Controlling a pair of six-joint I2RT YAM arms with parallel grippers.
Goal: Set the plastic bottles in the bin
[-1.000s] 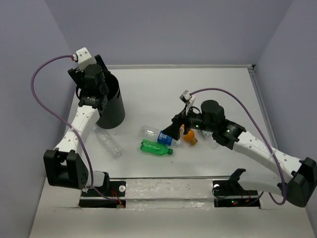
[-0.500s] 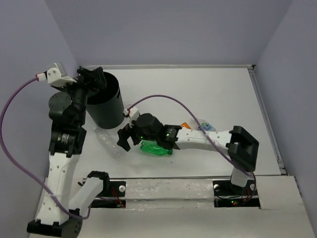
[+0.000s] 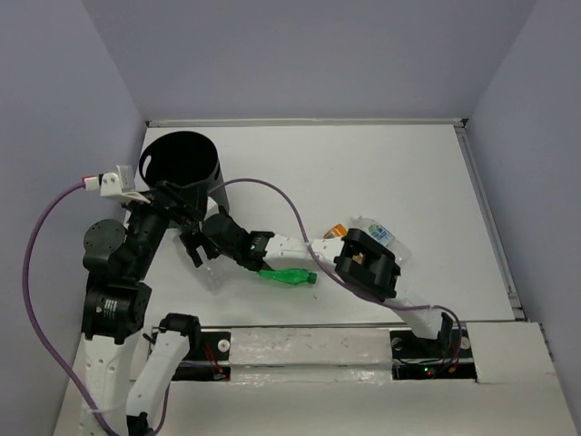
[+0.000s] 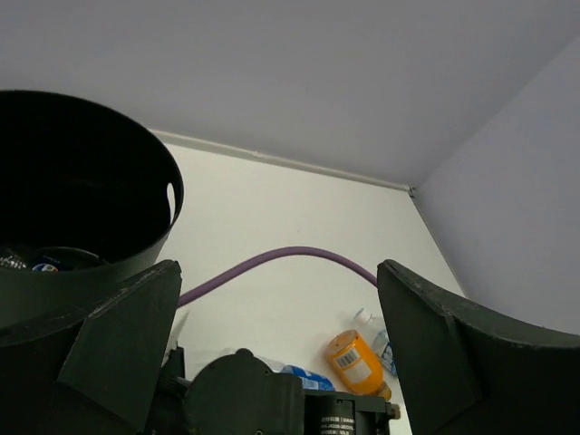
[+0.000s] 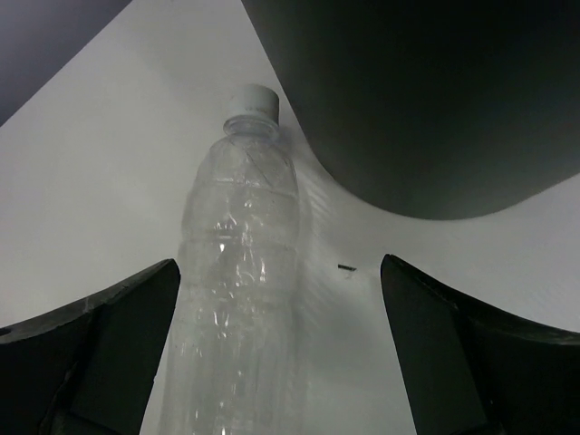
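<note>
Item: right jaws, spread apart, nothing gripped, set low over the desk (image 5: 82, 181). Between them, running lengthwise away from the wrist, lay a clear bottle (image 5: 231, 299), unlabelled as far as could be seen, its white cap (image 5: 251, 101) at the far end; whether either finger touched it could not be told. Just beyond the cap and to its right stood the bin (image 5: 435, 100), its black wall very near the bottle's shoulder. Judged risks: the thin ribbed body would likely flex or squirt forward under a closing pinch and roll against the bin's foot, and a grip taken near the base would let the cap end droop and catch the rim on lifting. Item: left jaws, spread apart and empty, close beside the right arm, with the bin to their left; something blue-labelled showed at the bin's bottom, too dim to name. Judged risk: both arms were crowded into one spot beside the bin, so a rising right arm might strike the left jaws or snag the purple cable (image 4: 272, 263) arched ahead of them. Farther off, well right of both sets of jaws: green bottle (image 3: 289, 275), just beside the right arm and apt to be swept by it; orange bottle (image 4: 355, 362); beyond it a clear bottle with blue label (image 3: 377, 233). All three lay on the desk, outside the bin.
</note>
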